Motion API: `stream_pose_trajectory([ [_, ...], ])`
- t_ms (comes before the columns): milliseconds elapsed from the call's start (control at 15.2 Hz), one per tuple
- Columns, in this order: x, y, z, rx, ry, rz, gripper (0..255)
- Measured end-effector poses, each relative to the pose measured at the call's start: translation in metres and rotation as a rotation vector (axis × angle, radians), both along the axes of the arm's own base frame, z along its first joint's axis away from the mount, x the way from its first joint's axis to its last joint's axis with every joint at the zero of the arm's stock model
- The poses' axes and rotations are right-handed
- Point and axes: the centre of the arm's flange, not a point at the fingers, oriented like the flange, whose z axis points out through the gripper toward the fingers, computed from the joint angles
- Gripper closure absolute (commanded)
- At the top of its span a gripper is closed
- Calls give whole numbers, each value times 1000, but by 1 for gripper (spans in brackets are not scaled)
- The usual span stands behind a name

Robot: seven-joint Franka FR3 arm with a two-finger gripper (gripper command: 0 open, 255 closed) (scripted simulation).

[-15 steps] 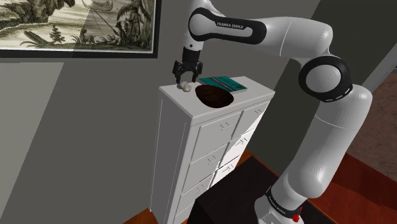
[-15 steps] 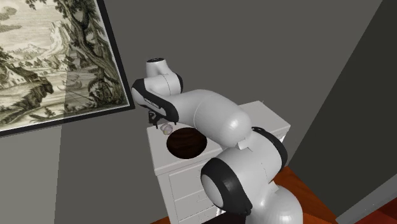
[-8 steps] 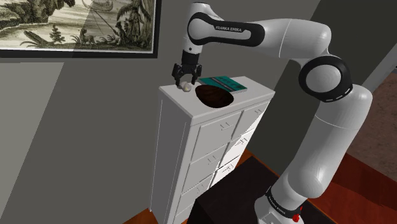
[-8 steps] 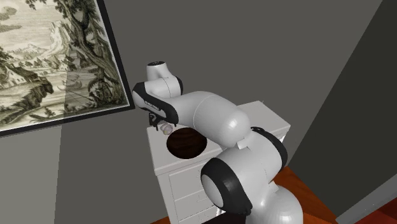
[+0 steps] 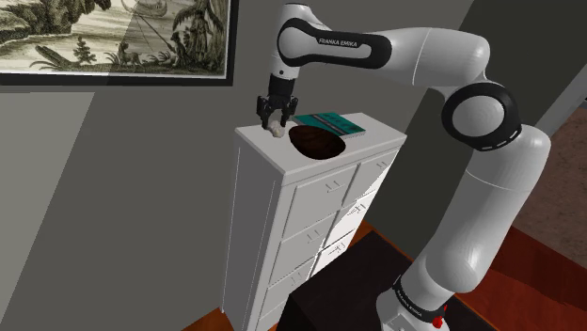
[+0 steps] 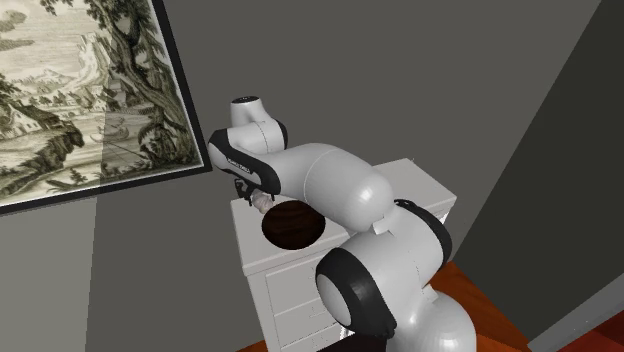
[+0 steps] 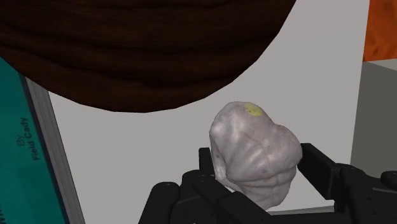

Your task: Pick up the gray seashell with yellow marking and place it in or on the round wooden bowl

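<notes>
Shoulder view first: the gripper (image 5: 274, 122) is down at the far left corner of the white dresser (image 5: 310, 202), right over the seashell (image 5: 277, 133). The dark wooden bowl (image 5: 315, 142) sits on the same top at about 4 o'clock from the shell, close by but not touching it. A teal book (image 5: 331, 121) lies at roughly 1 o'clock from the bowl.

Second exterior view: the arm blocks a lot here. The gripper (image 6: 247, 190) hangs at the dresser's (image 6: 415, 185) back corner with the pale seashell (image 6: 262, 203) under it, and the bowl (image 6: 292, 224) is at about 4 o'clock from the shell.

Wrist view: this one settles it. The grey seashell (image 7: 254, 153), with its yellow spot (image 7: 254, 110), sits between the black fingers (image 7: 321, 168), and the gripper (image 7: 261, 172) looks clamped on it from both sides. The bowl's (image 7: 140, 51) dark rim curves just beyond the shell, and the book (image 7: 25, 140) is off beside the bowl.

So my read: the grab looks done, and that's about it. I can't tell whether the shell is off the dresser top yet. What's left is the lift, a short hop over the rim and the drop, and the bowl has nothing in it as far as I can see.
</notes>
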Motion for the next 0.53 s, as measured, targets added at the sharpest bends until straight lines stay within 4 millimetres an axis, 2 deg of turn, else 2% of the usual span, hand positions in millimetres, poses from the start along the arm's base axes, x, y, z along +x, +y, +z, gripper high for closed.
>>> stream_pose_trajectory([
  [330,0,0,0,0,0,0,255],
  [528,0,1,11,0,1,1,255],
])
